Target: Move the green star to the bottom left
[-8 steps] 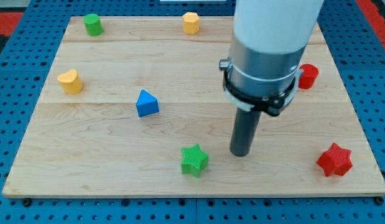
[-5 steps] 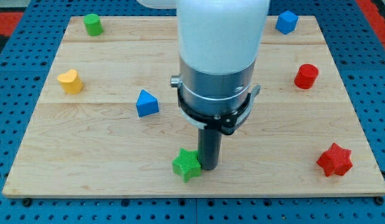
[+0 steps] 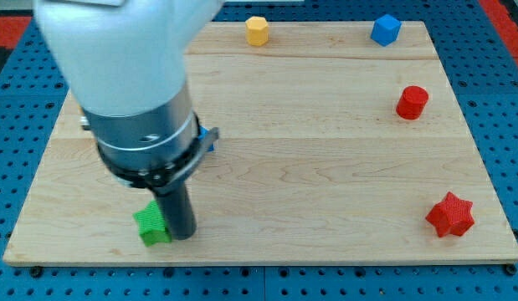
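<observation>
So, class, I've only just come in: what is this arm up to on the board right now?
The arm is pushing the green star with my tip, which sits against the star's right side in the view. The star is now near the board's bottom-left corner, close to the bottom edge. The yellow block, blue block, red cylinder and red star sit apart, untouched. The arm's body hides much of the left of the board.

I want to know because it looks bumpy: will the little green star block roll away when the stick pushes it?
Probably not. The green star-shaped block sits flat on the smooth wooden board, so it should slide rather than roll. My tip touches its right side; its points may make it spin a little. It looks small, likely light.
</observation>
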### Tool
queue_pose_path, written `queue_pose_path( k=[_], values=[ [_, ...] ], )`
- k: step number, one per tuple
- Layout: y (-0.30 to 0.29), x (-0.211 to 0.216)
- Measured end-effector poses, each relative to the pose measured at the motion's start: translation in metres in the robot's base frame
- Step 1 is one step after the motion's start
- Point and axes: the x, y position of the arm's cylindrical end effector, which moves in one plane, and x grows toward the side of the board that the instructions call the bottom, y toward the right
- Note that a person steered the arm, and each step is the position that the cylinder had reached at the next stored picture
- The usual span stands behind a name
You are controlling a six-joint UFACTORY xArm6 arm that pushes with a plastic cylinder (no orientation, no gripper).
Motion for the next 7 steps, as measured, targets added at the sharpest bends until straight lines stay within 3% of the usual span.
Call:
queue_pose_path(
  k=[7],
  values=[
    [-0.102,-0.008]
  ],
)
